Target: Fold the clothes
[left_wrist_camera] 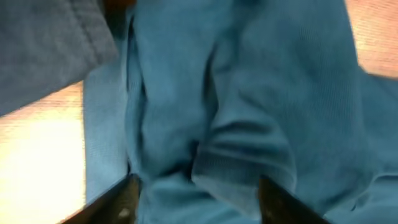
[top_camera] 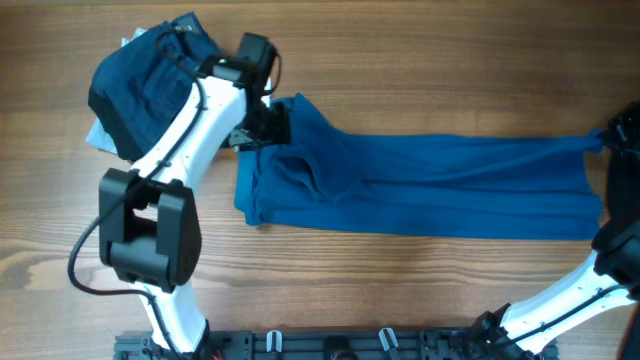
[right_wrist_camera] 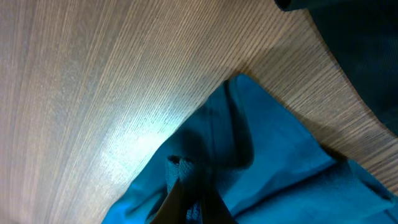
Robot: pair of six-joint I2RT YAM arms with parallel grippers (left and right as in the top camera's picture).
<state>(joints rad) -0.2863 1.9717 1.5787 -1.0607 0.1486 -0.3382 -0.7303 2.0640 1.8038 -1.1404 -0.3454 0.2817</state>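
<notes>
The clothes here are chiefly a cobalt-blue shirt, stretched in a long band across the table. My left gripper hovers over its bunched left end. In the left wrist view this gripper is open, its dark fingers straddling rumpled blue cloth without pinching it. My right gripper is at the shirt's far right end. In the right wrist view it is shut on a small fold of the blue shirt.
A heap of dark denim lies at the back left, with pale blue cloth under it. The denim sits close beside the left gripper. A dark cloth lies on the table near the right gripper.
</notes>
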